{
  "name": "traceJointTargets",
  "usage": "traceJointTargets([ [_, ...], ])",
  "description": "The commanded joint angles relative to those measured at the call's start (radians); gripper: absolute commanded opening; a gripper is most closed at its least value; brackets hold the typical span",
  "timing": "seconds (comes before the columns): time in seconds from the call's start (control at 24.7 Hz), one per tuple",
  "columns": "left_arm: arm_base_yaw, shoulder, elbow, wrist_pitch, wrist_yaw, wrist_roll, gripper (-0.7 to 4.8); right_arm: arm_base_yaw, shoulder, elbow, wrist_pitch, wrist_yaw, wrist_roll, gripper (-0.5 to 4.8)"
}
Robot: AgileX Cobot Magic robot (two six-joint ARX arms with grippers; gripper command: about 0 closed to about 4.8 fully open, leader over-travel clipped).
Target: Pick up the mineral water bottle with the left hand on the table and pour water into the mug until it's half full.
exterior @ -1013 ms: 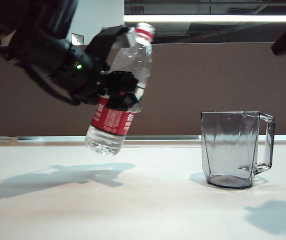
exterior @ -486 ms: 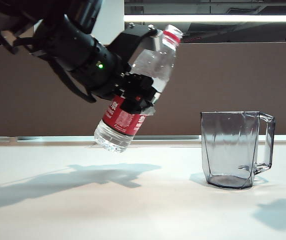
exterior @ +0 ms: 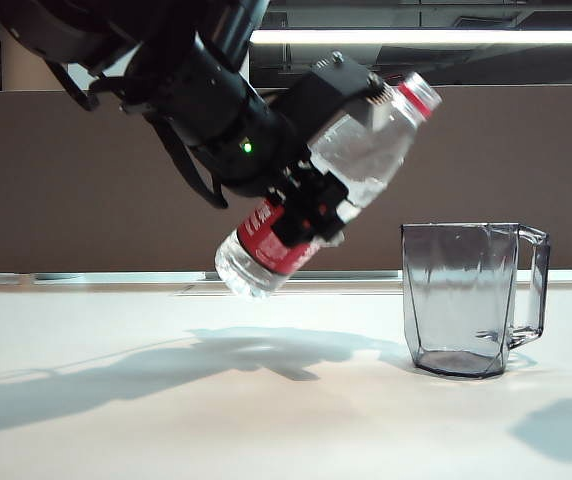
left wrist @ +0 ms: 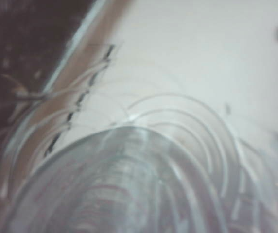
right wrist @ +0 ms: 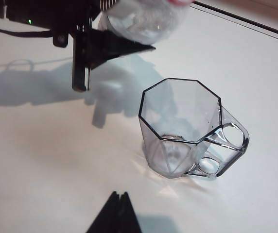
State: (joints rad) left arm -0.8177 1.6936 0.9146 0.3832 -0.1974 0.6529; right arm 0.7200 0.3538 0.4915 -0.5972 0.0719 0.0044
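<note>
One slip looms: left fingers (exterior: pixel 311 205) pinch the tilted bottle (exterior: pixel 331 190) left of the mug (exterior: pixel 463 298), so water could splash onto the bench (exterior: pixel 166 420); right fingers (right wrist: pixel 113 216), lower frame, shut on nothing.

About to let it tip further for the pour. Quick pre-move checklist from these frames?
1. Grip: left gripper shut on the mineral water bottle at mid-body, bottle clear of the table: ok.
2. Bottle mouth over the mug: neck sits above and short of the rim in the exterior view: not ok yet.
3. Cap off: red neck ring shows, mouth blurred: cannot tell.
4. Mug upright, open side up, standing on the table: ok.
5. Mug empty before the pour: no water visible in the right wrist view: ok.
6. Right gripper away from the mug: dark tip apart from it, jaws shut: ok.
</note>
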Motion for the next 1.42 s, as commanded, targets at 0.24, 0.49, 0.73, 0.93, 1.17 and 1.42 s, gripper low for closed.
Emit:
traceJointTargets([
  [0.24,-0.027,0.026,0.012,0.067,-0.098,0.122,2.38,0.0,-0.001,0.007,-0.006,0.004,0.026,-0.02],
  [0.49,-0.027,0.03,0.013,0.072,-0.122,0.212,2.38,0.0,-0.001,0.007,-0.006,0.004,0.026,-0.02],
  [0.73,-0.027,0.03,0.016,0.105,-0.164,0.288,2.38,0.0,-0.001,0.007,-0.006,0.004,0.026,-0.02],
  [0.93,-0.027,0.03,0.016,0.15,-0.165,0.354,2.38,0.0,-0.001,0.007,-0.006,0.004,0.026,-0.02],
  [1.17,-0.027,0.03,0.016,0.15,-0.165,0.42,2.38,0.0,-0.001,0.007,-0.006,0.004,0.026,-0.02],
  [1.42,-0.027,0.035,0.016,0.15,-0.17,0.456,2.38,0.0,-0.002,0.007,-0.006,0.004,0.026,-0.02],
])
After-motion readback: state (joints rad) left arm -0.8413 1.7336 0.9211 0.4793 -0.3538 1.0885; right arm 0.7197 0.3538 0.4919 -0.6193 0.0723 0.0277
